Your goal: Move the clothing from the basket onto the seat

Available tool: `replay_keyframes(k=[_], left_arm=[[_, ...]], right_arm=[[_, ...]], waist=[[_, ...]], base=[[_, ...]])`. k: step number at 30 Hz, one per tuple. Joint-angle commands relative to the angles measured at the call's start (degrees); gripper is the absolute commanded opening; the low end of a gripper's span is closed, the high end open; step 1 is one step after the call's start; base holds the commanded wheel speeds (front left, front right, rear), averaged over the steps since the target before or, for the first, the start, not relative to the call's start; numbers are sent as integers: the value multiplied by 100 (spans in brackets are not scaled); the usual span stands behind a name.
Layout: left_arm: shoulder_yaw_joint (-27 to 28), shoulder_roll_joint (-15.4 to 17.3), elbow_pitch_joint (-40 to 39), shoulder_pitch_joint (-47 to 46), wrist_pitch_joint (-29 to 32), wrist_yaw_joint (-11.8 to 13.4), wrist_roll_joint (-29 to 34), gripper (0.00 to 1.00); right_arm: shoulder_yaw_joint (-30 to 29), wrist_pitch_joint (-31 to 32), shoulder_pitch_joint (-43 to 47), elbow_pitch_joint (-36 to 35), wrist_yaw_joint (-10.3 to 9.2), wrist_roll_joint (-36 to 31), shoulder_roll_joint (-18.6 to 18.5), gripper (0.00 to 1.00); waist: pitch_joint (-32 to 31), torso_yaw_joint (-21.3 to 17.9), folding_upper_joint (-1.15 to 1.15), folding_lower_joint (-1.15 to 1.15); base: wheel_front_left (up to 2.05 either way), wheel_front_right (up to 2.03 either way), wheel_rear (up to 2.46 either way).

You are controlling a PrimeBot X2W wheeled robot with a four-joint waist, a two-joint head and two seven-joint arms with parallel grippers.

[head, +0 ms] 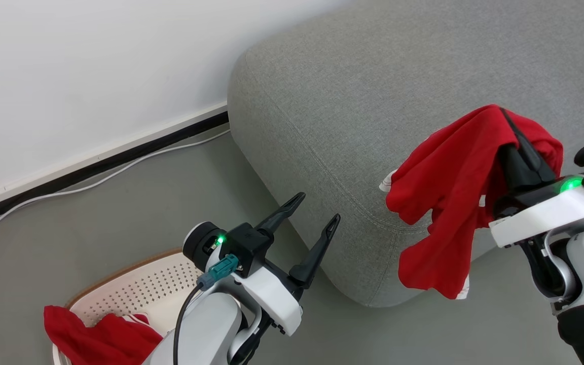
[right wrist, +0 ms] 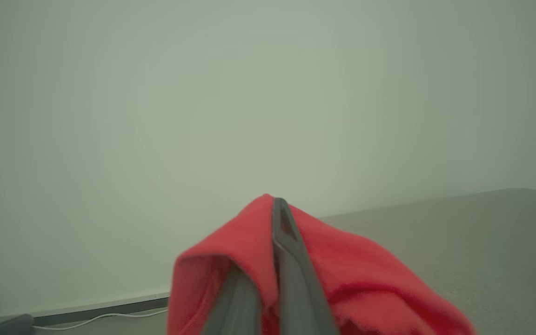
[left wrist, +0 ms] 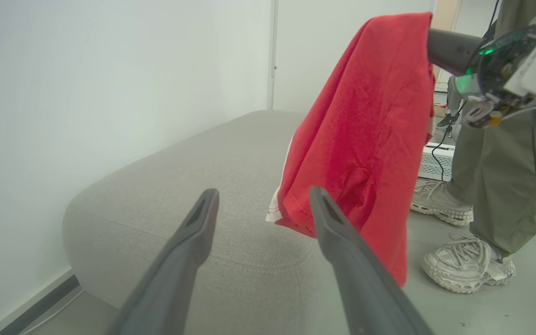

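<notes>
A red piece of clothing hangs from my right gripper, which is shut on it above the front corner of the grey seat. The same garment drapes down past the seat edge in the left wrist view, and it wraps my right fingers in the right wrist view. More red clothing lies in the cream basket at the lower left. My left gripper stands open and empty above the floor between basket and seat, its fingers pointing at the seat.
A white wall with a dark baseboard and a white cable runs behind the basket. A person's legs and pale shoes stand on the floor beside the seat, past the hanging garment. Grey floor lies between basket and seat.
</notes>
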Motion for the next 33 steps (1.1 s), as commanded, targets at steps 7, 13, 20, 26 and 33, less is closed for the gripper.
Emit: replay_keyframes(k=[7, 13, 20, 26, 33], left_arm=[[57, 59, -214, -108, -29, -22, 44, 100], [-211, 150, -268, -429, -29, -22, 131, 100], [-615, 284, -521, -982, -29, -22, 182, 100], [-842, 345, -804, -1334, -29, -22, 176, 100], [-1047, 406, -969, -1691, -29, -22, 153, 100]], right_arm=[[-577, -60, -159, -167, 23, -368, 20, 0], [-1252, -60, -634, 82, 23, -590, -46, 0], [-2005, -60, -1353, 452, 23, -804, -217, 0], [-2539, -60, -1940, 846, 23, -985, -379, 0], [-3131, -60, -2853, 1530, 23, -1476, -668, 0]], waist=[[338, 78, 0, 0], [914, 345, 0, 0], [1765, 736, 0, 0], [2320, 1013, 0, 0], [2886, 1266, 0, 0]], base=[[0, 0, 0], [0, 0, 0], [0, 0, 0], [0, 0, 0], [0, 0, 0]])
